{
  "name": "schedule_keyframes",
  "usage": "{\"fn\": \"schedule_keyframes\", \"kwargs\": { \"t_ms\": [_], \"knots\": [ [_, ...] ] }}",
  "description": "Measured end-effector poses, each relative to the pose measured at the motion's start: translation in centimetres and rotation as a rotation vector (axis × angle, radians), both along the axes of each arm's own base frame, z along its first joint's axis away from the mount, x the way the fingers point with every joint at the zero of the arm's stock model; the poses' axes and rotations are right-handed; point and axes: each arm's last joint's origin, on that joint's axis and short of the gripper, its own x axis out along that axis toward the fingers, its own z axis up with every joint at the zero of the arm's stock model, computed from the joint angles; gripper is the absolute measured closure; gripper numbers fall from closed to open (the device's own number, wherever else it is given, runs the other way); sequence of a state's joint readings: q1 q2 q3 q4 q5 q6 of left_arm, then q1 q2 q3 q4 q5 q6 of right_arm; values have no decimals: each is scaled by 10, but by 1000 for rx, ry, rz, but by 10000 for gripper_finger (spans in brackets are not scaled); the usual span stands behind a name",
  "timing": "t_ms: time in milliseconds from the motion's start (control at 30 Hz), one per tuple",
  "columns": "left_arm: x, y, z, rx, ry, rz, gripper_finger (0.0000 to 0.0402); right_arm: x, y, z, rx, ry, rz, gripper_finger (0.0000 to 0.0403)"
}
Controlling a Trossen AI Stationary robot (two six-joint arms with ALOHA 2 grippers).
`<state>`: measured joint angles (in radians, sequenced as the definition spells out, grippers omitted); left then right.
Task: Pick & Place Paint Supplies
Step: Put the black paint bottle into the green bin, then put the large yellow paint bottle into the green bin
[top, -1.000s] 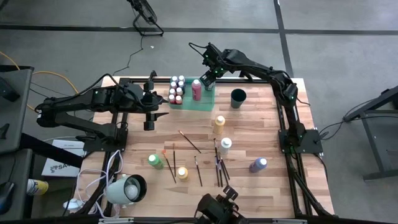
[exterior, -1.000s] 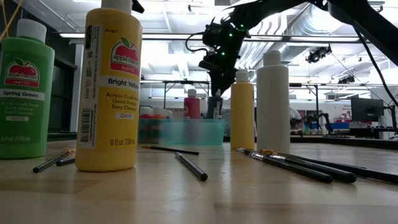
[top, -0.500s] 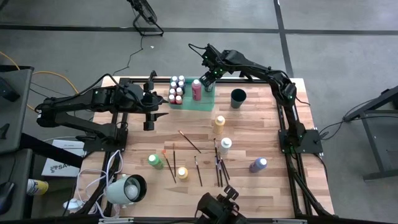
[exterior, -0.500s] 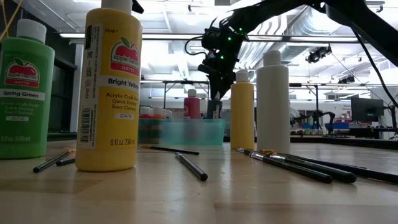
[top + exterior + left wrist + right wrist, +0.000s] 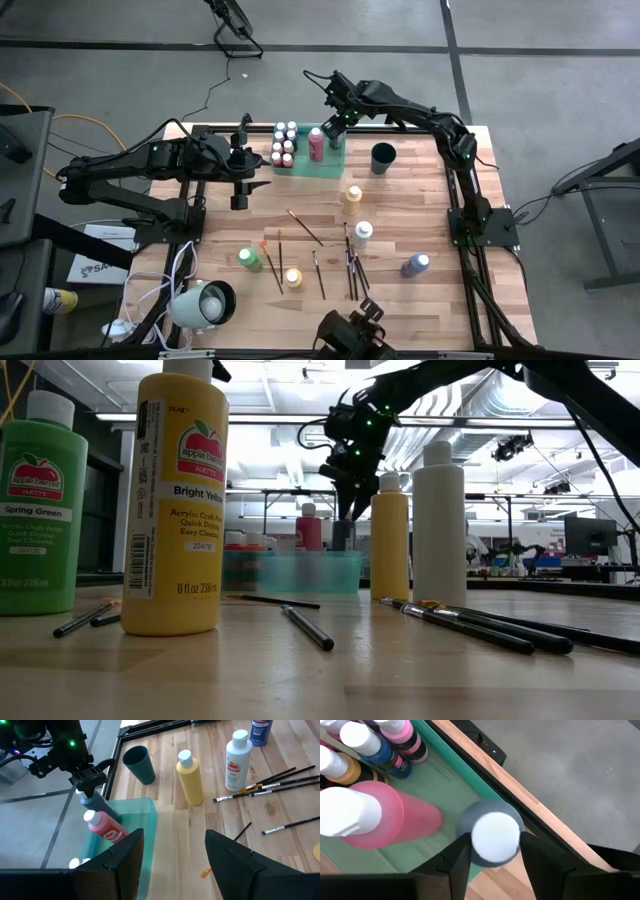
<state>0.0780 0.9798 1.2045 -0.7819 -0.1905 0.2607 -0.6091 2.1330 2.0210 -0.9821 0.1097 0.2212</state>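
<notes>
A translucent green tray [image 5: 305, 163] sits at the upper middle of the high view, on a pale wooden plank table [image 5: 420, 210]. Packed in its left half are small paint bottles [image 5: 284, 145] with white caps, and a taller pink bottle [image 5: 316, 143] stands beside them. The right gripper [image 5: 333, 124] hangs over the tray's right end, its dark fingers straddling a grey bottle with a white cap [image 5: 492, 835]; whether they press the bottle or stand just clear of it cannot be told. A dark round cup [image 5: 382, 158] stands right of the tray. Lower down the table stand a mustard-yellow bottle [image 5: 352, 198], a white bottle [image 5: 362, 233], a purple bottle [image 5: 415, 264], a green bottle [image 5: 249, 259] and a bright yellow bottle [image 5: 293, 277], with thin dark-handled paintbrushes [image 5: 352, 262] scattered between them. The left gripper [image 5: 241, 188] waits at the table's upper left edge, its fingers parted and holding nothing. Around the table lies grey concrete floor; the low view shows an open workshop hall with bright ceiling lights behind.
</notes>
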Motion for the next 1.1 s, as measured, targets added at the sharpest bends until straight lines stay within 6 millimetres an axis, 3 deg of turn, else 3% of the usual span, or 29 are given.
{"fn": "schedule_keyframes", "kwargs": {
  "t_ms": [367, 633, 933, 1100],
  "knots": [
    [0, 0, -1, 0, 6, 0, 195, -1, 1, 3, 11, -17, -10, 179],
    [0, 0, -1, 0, 7, 0, 195, -21, 16, 33, 39, -8, -15, 145],
    [0, 0, -1, 0, 11, -6, 195, -52, 73, 65, 373, 75, 73, 154],
    [0, 0, -1, 9, 14, -13, 195, -43, 113, 72, 400, 110, 126, 158]
  ]
}}
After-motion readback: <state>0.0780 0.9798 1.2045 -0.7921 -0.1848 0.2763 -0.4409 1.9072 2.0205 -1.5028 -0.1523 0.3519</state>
